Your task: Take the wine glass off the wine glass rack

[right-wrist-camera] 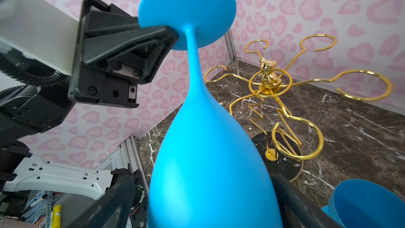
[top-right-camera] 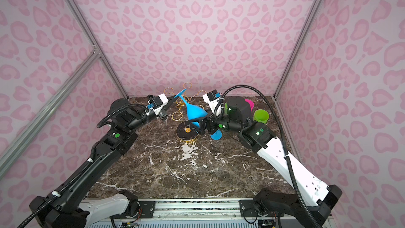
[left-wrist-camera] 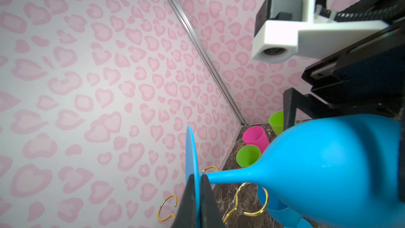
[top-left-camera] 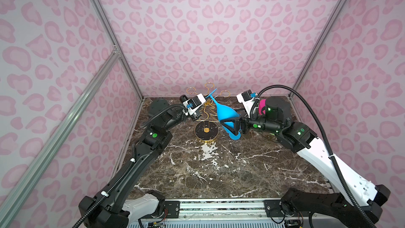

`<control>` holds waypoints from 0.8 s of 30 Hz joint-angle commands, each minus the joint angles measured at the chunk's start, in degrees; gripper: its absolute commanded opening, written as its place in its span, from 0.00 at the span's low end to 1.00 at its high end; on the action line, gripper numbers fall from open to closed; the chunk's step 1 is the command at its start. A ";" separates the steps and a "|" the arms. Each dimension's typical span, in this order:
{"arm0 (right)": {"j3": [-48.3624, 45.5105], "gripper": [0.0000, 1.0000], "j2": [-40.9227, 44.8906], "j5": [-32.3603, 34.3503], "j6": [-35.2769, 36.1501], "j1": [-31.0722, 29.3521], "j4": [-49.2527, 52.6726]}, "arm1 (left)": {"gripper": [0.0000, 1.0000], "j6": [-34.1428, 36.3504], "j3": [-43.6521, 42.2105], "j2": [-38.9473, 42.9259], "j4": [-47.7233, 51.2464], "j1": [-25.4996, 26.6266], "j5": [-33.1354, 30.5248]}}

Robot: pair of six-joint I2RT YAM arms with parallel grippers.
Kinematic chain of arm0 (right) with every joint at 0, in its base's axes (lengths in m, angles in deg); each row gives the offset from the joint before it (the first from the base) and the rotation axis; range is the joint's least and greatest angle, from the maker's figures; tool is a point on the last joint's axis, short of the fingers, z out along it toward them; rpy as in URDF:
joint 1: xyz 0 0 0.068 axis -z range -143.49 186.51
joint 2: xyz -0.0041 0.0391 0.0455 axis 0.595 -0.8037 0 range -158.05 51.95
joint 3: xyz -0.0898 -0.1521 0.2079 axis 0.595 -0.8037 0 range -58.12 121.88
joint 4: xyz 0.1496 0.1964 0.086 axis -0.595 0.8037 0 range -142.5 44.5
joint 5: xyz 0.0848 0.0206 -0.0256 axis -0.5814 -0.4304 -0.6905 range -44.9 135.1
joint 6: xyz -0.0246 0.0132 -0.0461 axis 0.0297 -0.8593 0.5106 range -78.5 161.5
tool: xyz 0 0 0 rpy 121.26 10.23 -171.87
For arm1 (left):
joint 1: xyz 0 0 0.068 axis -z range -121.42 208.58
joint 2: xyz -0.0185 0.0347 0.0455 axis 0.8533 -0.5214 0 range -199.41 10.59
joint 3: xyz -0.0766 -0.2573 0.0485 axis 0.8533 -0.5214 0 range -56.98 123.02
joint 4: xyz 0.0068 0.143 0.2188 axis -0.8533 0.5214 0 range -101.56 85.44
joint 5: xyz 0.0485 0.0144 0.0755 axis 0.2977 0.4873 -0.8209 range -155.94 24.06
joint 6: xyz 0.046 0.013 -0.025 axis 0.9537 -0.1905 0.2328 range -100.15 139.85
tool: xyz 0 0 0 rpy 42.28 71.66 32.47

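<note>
Two pincers bracket the blue wine glass (top-left-camera: 225, 112), which hangs foot-up and tilted just beside the wine glass rack (top-left-camera: 201, 131), off its loops: my left pincer (left-wrist-camera: 197, 177) is clamped flat on the foot disc, my right pincer (top-left-camera: 226, 127) stands spread wide astride the bowl, seemingly slack.
</note>
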 commanded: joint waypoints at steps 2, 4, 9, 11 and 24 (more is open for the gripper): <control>-3.13 0.98 5.36 -2.64 -2.37 2.89 -6.31 | 0.03 -8.38 -0.24 1.16 -0.43 -1.58 -4.64; -4.53 0.98 8.83 -2.37 -2.31 4.79 -7.22 | 0.03 -12.28 -1.25 1.77 -0.41 -2.71 -5.19; -7.18 0.88 15.87 1.43 -0.90 7.55 -6.02 | 0.03 -21.89 -2.94 3.49 -0.97 -3.60 -5.19; -9.09 0.81 17.49 2.88 -1.17 7.67 -7.16 | 0.03 -25.33 -3.08 3.67 -1.26 -3.82 -5.03; -15.83 0.51 14.77 2.59 -8.60 7.47 -19.48 | 0.03 -32.85 -5.09 4.80 -2.65 -4.00 -3.65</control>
